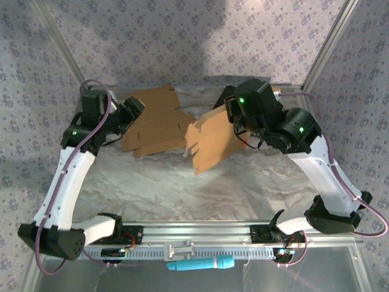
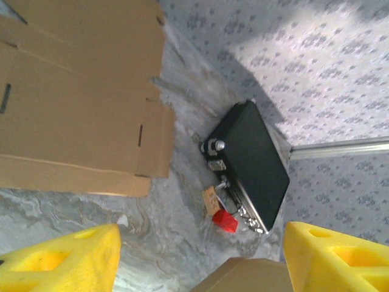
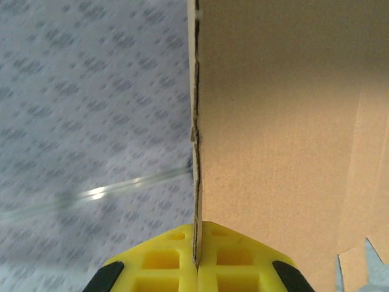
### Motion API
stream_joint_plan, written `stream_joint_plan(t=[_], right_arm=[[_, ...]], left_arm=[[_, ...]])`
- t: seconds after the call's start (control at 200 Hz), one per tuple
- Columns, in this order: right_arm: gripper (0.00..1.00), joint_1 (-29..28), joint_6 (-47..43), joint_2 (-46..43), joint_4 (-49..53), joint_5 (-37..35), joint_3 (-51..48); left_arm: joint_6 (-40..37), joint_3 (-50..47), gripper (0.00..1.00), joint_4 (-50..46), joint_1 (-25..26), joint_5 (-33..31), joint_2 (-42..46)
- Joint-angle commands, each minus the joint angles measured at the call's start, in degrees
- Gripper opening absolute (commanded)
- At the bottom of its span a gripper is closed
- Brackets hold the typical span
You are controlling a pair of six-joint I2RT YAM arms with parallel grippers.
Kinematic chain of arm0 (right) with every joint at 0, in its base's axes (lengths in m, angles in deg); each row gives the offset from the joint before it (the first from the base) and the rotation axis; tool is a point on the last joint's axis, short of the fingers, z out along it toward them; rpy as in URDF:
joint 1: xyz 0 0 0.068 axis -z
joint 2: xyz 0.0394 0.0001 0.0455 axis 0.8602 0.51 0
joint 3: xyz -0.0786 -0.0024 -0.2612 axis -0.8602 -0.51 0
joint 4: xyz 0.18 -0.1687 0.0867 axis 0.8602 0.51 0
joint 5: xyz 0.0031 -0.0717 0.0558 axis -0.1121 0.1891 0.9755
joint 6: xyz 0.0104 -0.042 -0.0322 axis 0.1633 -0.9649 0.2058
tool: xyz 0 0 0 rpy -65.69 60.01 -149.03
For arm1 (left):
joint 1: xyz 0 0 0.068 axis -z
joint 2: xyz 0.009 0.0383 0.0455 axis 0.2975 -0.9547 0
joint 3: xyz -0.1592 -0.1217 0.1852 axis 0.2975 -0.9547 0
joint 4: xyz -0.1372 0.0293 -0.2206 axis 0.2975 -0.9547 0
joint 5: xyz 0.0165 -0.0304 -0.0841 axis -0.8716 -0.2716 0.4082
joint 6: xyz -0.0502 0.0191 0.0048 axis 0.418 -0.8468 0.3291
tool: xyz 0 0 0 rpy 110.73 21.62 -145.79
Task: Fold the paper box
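My right gripper (image 3: 196, 264) is clamped on the brown corrugated cardboard panel (image 1: 213, 143); my left gripper (image 1: 135, 109) stands spread beside the flat brown cardboard sheet (image 1: 155, 121).
I hold the panel by its edge, tilted up over the middle of the marbled grey surface (image 1: 182, 194). The sheet lies flat to the panel's left, long axis across the surface, meeting or overlapping it, I cannot tell which. It sits just ahead of my left gripper, which holds nothing. I judge my left arm the nearer for that sheet.
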Motion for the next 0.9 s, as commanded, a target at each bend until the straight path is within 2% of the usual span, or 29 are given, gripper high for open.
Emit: stream_joint_plan(t=[0.0,0.05,0.175,0.285,0.45,0.535,0.615,0.75,0.894], right_arm=[[0.0,3.9,4.9,7.9,3.6,2.3,-3.4],[0.0,5.6,7.4,10.4,1.3,4.2,-3.8],[0.0,7.9,6.0,15.0,-6.7,4.8,-7.1],[0.0,8.1,6.3,14.0,-16.1,5.5,-15.8],[0.0,6.4,8.2,8.5,-36.8,4.6,-34.6],[0.0,5.5,8.4,6.1,-39.3,2.8,-39.1],[0.0,5.3,8.4,3.9,-41.4,1.8,-42.8],[0.0,5.2,10.6,0.8,-46.4,1.6,-50.9],[0.0,4.7,11.2,-1.4,-45.7,0.4,-52.5]], left_arm=[[-0.3,1.7,0.69,-0.5,0.3,5.6,-2.9],[-0.8,1.2,0.67,-0.5,0.5,6.6,-3.7],[-3.7,-1.2,0.63,-0.5,1.4,7.5,-4.6],[-5.9,-4.3,0.57,-0.7,2.1,8.6,-4.6],[-8.8,-8.5,0.54,0.1,5.0,9.3,-5.0],[-9.3,-10.7,0.53,0.1,6.5,9.1,-5.6],[-9.4,-13.9,0.52,3.9,7.4,9.2,-6.0],[-10.4,-19.3,0.44,9.4,8.4,9.9,-6.7],[-12.9,-22.4,0.39,12.9,10.3,9.2,-7.2]])
